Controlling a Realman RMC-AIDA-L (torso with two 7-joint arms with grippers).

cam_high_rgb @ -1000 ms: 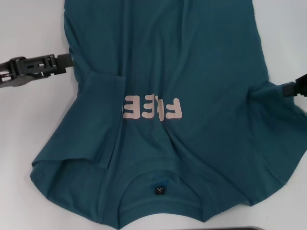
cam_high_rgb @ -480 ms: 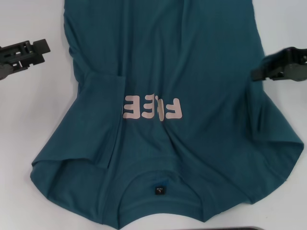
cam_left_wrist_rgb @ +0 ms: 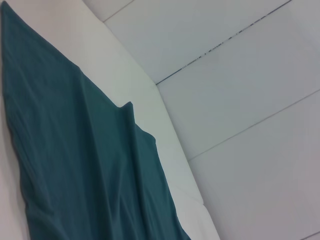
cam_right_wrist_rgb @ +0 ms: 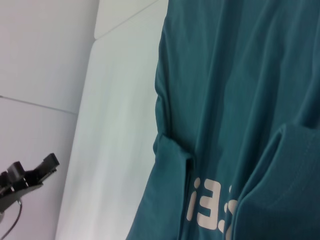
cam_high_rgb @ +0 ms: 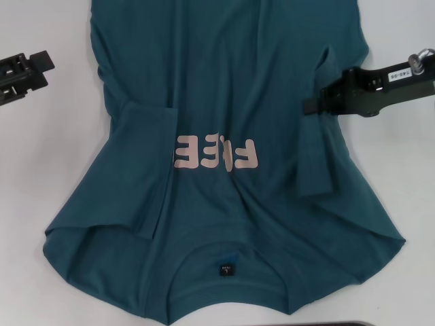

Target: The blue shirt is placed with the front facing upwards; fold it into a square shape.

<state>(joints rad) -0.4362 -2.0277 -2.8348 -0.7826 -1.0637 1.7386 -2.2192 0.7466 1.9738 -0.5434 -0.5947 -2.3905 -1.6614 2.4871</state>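
The blue shirt (cam_high_rgb: 224, 81) lies front up on the white table, with its pink letters (cam_high_rgb: 217, 153) and dark neck label (cam_high_rgb: 225, 269) toward me. Its left sleeve (cam_high_rgb: 139, 170) is folded inward onto the body. My right gripper (cam_high_rgb: 311, 106) hovers over the shirt's right half, shut on the right sleeve (cam_high_rgb: 319, 156), which is doubled over inward as a long flap. My left gripper (cam_high_rgb: 42, 68) is out on bare table left of the shirt, open and holding nothing. It also shows far off in the right wrist view (cam_right_wrist_rgb: 47, 167).
White table (cam_high_rgb: 41, 170) extends on both sides of the shirt. A dark object's edge (cam_high_rgb: 346, 324) peeks in at the near rim. The left wrist view shows the shirt's hem end (cam_left_wrist_rgb: 75, 165), the table edge (cam_left_wrist_rgb: 170, 130) and tiled floor beyond.
The right gripper moved inward over the shirt, carrying the right sleeve and folding it onto the body. The left gripper pulled back leftward, away from the shirt's edge.
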